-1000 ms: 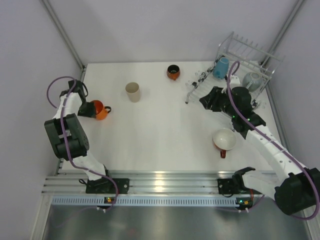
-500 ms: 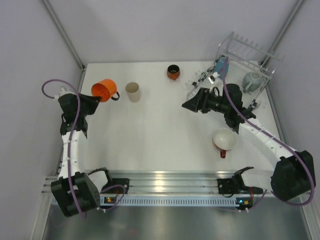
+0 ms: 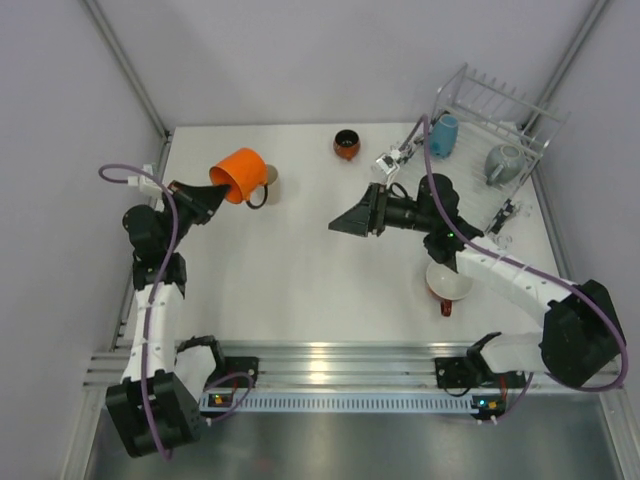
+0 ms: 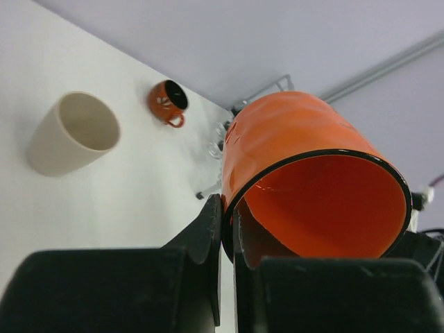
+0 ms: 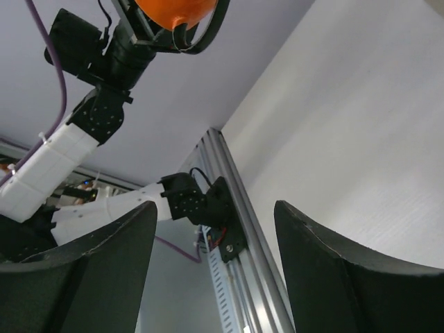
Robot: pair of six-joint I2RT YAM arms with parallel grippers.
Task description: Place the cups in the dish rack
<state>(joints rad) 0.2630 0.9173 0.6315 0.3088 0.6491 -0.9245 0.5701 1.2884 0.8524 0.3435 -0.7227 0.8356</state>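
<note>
My left gripper (image 3: 207, 194) is shut on the rim of the orange cup (image 3: 240, 174) and holds it tilted in the air; one finger is inside and one outside (image 4: 225, 208). The beige tumbler (image 3: 270, 178) stands just behind it, partly hidden, and shows whole in the left wrist view (image 4: 73, 132). The dark-and-orange cup (image 3: 346, 144) stands at the back. The light blue cup (image 3: 443, 135) and the grey mug (image 3: 502, 163) sit in the dish rack (image 3: 500, 105). The red mug (image 3: 449, 280) lies under my right arm. My right gripper (image 3: 347, 221) is open and empty above mid-table (image 5: 215, 211).
The rack fills the back right corner against the frame posts. The aluminium rail (image 3: 330, 362) with both arm bases runs along the near edge. The right wrist view looks across at the left arm (image 5: 66, 142) and the orange cup (image 5: 173, 10).
My left gripper has lifted the orange cup off the table at the far left and carried it up and to the right. My right gripper has drawn back from the rack toward mid-table.
</note>
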